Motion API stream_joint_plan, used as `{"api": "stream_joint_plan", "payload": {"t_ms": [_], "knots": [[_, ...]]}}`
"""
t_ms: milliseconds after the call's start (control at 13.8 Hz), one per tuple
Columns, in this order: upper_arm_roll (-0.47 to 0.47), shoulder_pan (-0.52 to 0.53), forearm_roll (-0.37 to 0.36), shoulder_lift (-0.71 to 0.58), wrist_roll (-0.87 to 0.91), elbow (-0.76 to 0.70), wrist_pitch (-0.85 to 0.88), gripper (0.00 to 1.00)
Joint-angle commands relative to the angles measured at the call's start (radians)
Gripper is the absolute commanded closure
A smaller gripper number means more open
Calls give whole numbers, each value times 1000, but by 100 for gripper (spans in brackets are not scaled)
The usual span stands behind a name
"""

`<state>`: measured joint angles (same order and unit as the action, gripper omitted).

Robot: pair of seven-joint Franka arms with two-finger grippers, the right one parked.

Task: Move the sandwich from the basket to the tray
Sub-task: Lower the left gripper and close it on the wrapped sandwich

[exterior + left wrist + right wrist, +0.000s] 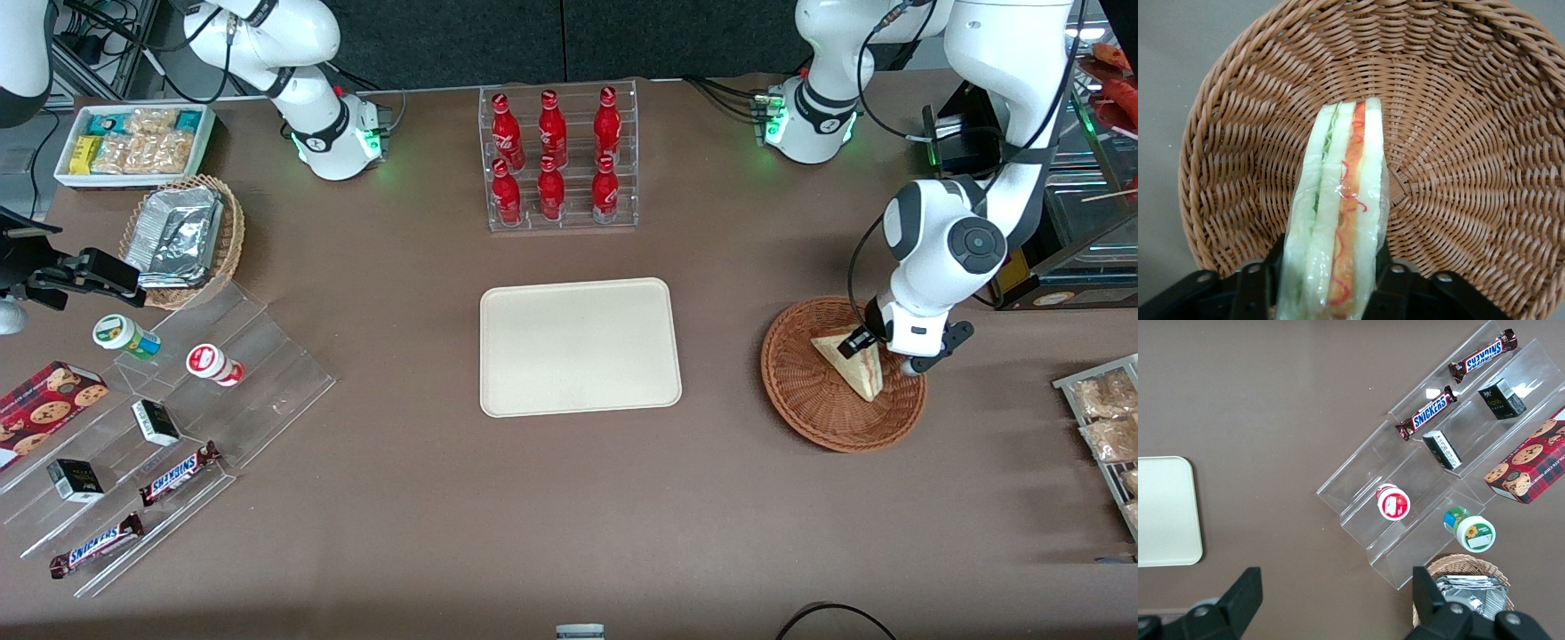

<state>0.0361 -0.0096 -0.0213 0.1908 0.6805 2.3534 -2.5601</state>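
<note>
Closest to the front camera I'm looking at the bare stretch of brown counter [533,533], with the clear acrylic step rack [160,427] of Snickers bars [178,473] sitting toward the parked arm's end. Nothing there matters for this job though.

Going big to small on what does: the tray [580,347] is lying flat mid-counter with nothing on it, waiting. The basket [840,373] is sitting toward the working arm's end, well apart from the tray. Inside it, the sandwich [1338,227] is standing on edge, wrapped in clear film, and my pincer [876,351] is down in the basket, clenching it with a finger [1255,290] pressed against each bread face. The wrist view is showing the wedge squeezed snugly between them.

So I'm reckoning the grab step is basically done and the lift is what's coming. Next move is calling for a straight pull upward to clear the wicker rim, then a sideways carry over open counter to the tray. The wrap is looking slippery, so I'd go gentle.

Room-wise: cola bottles [553,156] are standing in a clear rack farther from the camera than the tray, and the path between basket and tray is looking free of obstacles.
</note>
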Motion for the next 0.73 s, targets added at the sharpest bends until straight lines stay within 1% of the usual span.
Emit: {"api": "stream_joint_plan", "payload": {"t_ms": [0,363,508,653], "knots": [[-1,-3,-5,-4,48,3,-12,100],[4,-12,-12,-2,54,-54,41,100],[7,-35,-14,-13,51,-107,130,100],[7,-81,-16,-5,54,-219,286,100]]}}
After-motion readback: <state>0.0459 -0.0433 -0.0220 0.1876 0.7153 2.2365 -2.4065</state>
